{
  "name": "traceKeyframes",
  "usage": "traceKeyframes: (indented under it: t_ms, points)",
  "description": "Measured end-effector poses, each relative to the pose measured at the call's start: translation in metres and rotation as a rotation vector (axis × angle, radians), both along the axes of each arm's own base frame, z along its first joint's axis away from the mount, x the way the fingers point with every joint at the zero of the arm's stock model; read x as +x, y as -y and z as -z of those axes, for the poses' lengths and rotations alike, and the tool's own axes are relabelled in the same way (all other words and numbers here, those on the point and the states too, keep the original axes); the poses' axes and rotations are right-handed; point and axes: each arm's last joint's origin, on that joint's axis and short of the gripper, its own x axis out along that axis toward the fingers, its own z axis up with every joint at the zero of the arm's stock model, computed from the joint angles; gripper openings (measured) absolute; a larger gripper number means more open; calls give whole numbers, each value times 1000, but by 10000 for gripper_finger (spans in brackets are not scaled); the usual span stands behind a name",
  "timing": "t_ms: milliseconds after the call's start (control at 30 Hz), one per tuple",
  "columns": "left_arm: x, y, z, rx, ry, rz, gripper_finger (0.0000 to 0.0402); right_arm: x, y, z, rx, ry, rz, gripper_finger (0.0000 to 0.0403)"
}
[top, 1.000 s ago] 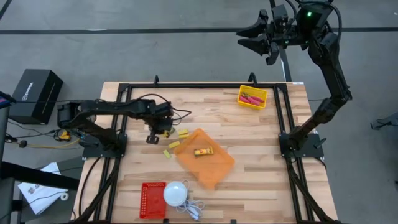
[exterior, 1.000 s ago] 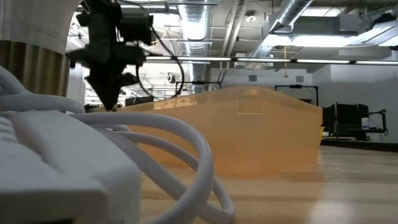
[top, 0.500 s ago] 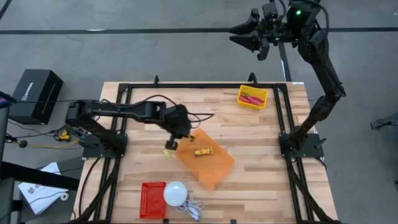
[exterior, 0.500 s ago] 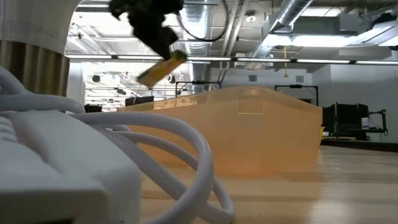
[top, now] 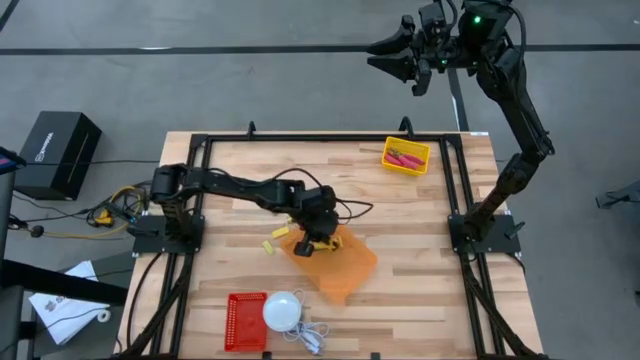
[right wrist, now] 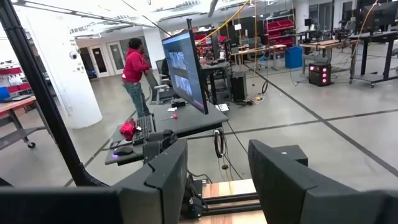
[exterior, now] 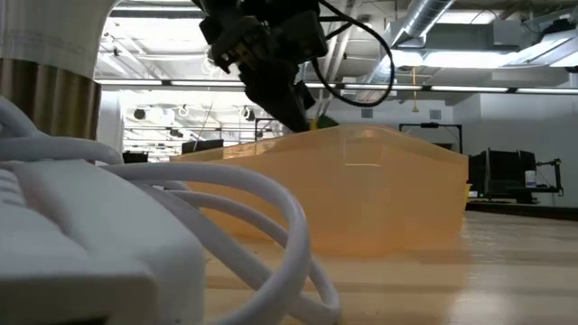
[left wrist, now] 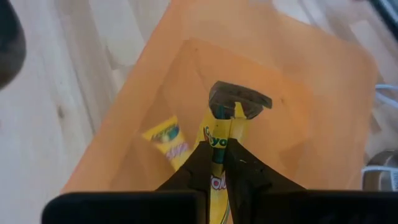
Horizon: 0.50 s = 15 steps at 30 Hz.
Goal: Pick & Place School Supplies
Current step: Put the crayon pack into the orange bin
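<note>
Between the closed fingers of the left gripper [left wrist: 219, 163], over the translucent orange plastic tray [top: 350, 268]: a flat yellow crayon packet [left wrist: 216, 152], pinched edge-on, its free end pointing down into the tray. Beyond the fingertips, on the tray floor, a second yellow crayon packet [left wrist: 168, 142], lying apart from the held one. Just outside the tray, behind the fingers, a few small yellow blocks [top: 272, 240] on the wooden table [top: 420, 215]. Judged light, thin and somewhat bendy cardboard, slick on its printed faces; best taken across the two broad faces near the middle, not at a corner, to avoid pivoting. Right gripper [top: 412, 62] raised well off the table beyond its far edge, fingers spread and empty.
</note>
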Motion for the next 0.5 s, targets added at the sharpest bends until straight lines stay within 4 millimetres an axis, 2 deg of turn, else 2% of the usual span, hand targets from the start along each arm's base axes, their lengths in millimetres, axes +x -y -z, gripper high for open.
traceKeyframes:
  t_ms: [133, 267, 500]
  points:
    - [2, -1, 1, -27, 10, 13, 34, 0, 0, 0, 0, -1, 0, 161]
    - [1, -1, -2, -31, 15, 7, 75, 0, 0, 0, -4, 0, -1, 162]
    - [-7, -2, -25, -59, 61, -31, 133, 0, 0, 0, -8, 0, 0, 162]
